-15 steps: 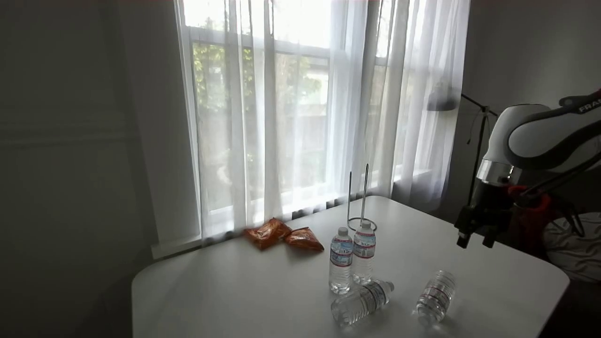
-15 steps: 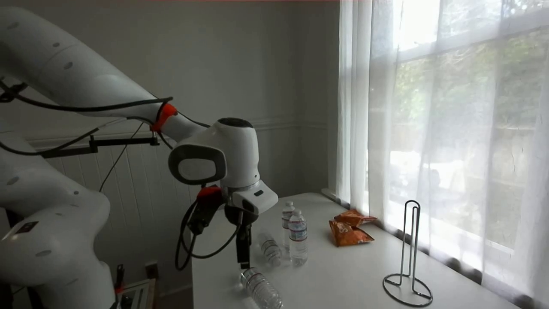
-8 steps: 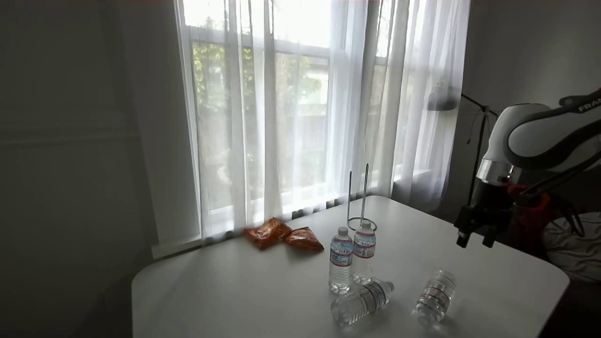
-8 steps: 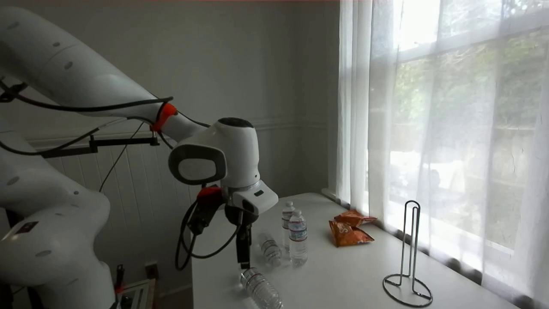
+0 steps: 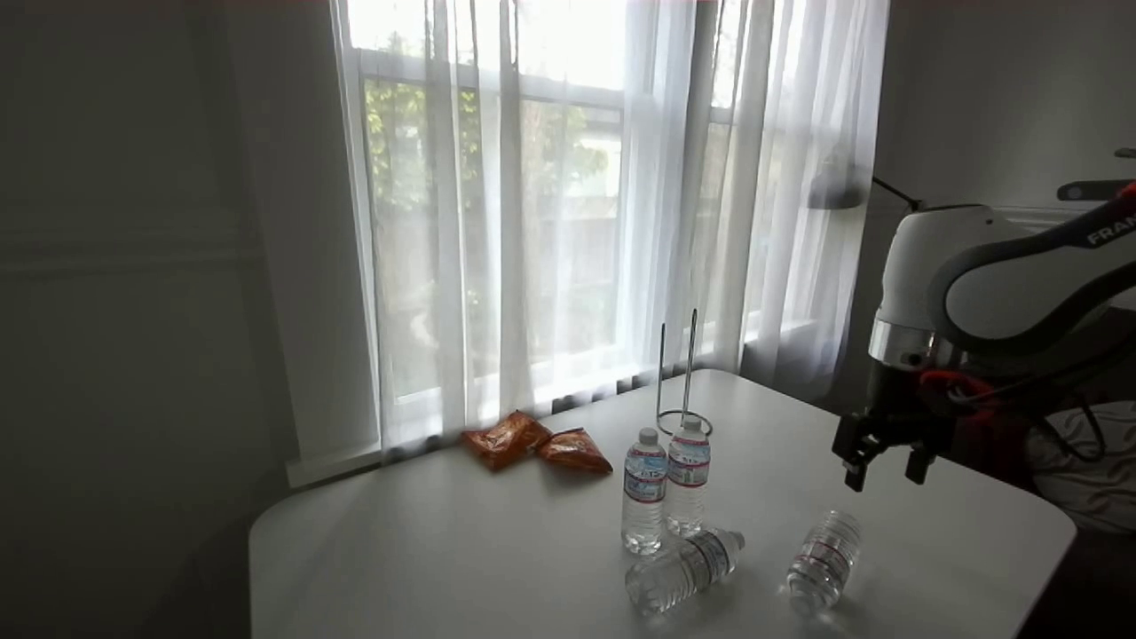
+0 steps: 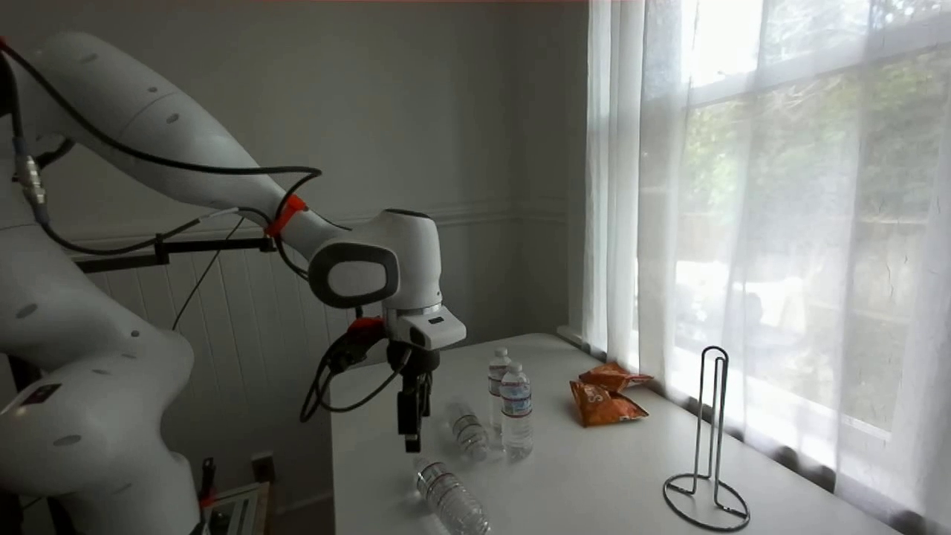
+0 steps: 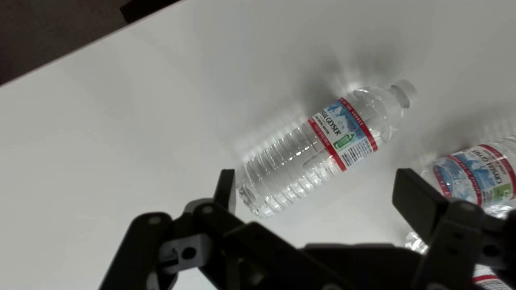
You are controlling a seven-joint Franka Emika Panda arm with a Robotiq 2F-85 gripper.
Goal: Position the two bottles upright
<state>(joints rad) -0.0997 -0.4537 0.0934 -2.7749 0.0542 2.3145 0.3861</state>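
Two units noted lying on their sides on the smooth white table (image 5: 426,550): the solitary bottle (image 7: 322,149), set in from the table's edge, and the inner bottle (image 5: 683,572), nearer the table's middle. Both are clear plastic cylinders with ribbed walls, tapered shoulders, pale caps and printed label bands. Two upright bottles (image 5: 644,497) of matching form stand on the table close by the inner one; whether they touch it, I cannot tell from where I stand. Gripper (image 5: 887,475): black, blocky fingers (image 7: 419,197) spread wide, holding nothing, hanging above the table near the solitary bottle and apart from it. Orange packets (image 6: 605,405), glossy, creased and pillow-shaped, lie along the table's side by the sheer, pleated curtain (image 6: 661,223). Toward that same side of the table rises a wire stand (image 6: 698,427): dark metal, ring base, tall narrow loops.
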